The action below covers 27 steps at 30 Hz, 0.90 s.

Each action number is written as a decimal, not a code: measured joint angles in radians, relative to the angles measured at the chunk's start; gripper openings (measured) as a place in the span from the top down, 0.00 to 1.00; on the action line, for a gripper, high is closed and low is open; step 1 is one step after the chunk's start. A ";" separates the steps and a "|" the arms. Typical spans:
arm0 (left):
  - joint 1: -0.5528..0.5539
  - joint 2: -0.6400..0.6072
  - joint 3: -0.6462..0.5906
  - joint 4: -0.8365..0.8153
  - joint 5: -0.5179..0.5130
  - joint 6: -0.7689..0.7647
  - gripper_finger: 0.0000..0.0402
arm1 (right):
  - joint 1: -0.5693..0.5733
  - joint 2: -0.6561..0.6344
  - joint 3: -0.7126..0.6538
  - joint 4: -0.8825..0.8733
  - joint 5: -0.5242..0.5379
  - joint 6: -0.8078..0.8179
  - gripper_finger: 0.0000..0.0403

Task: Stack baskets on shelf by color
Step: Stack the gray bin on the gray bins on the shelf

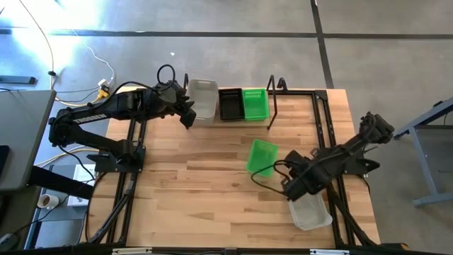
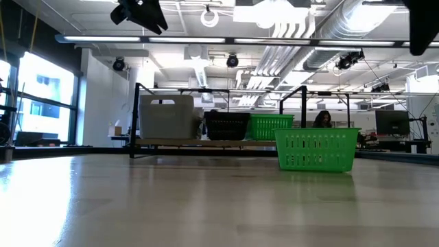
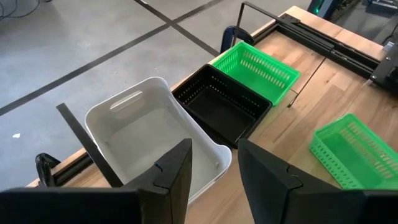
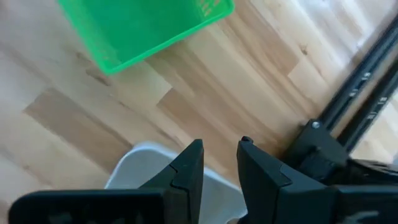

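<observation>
The shelf (image 1: 271, 106) stands at the table's far edge and holds a whitish basket (image 1: 203, 98), a black basket (image 1: 229, 104) and a green basket (image 1: 255, 104) side by side. A second green basket (image 1: 262, 156) stands on the table right of centre. A second whitish basket (image 1: 311, 211) rests on the table near the right near corner. My left gripper (image 3: 214, 168) is open and hovers above the near rim of the shelf's whitish basket (image 3: 143, 134). My right gripper (image 4: 221, 158) is open by a narrow gap, above the far end of the near whitish basket (image 4: 140, 168).
Black frame rails (image 1: 322, 120) run along the table's right side and more rails (image 1: 131, 142) along its left. Bare wood lies between the shelf and the loose green basket (image 2: 317, 149). The low view shows both grippers high above the table.
</observation>
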 joint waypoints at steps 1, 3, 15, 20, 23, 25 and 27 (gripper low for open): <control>0.000 0.000 0.000 0.000 0.000 0.000 0.70 | 0.012 0.000 0.000 0.004 0.001 0.014 0.79; 0.000 0.000 0.000 0.000 0.000 0.000 0.70 | 0.033 0.000 0.000 0.002 0.001 0.037 0.79; 0.000 0.000 0.000 0.000 0.001 0.000 0.70 | 0.169 -0.156 -0.191 0.060 -0.096 0.263 0.79; 0.000 0.000 0.000 0.000 0.003 -0.001 0.70 | 0.250 -0.257 -0.238 0.093 -0.100 0.448 0.79; 0.000 0.000 0.000 0.000 0.010 -0.001 0.70 | 0.285 -0.314 -0.278 0.144 -0.131 0.552 0.79; 0.000 0.000 0.000 0.001 0.011 -0.002 0.70 | 0.307 -0.343 -0.310 0.179 -0.152 0.595 0.79; 0.000 0.000 0.000 0.001 0.011 -0.002 0.70 | 0.328 -0.366 -0.343 0.230 -0.161 0.608 0.79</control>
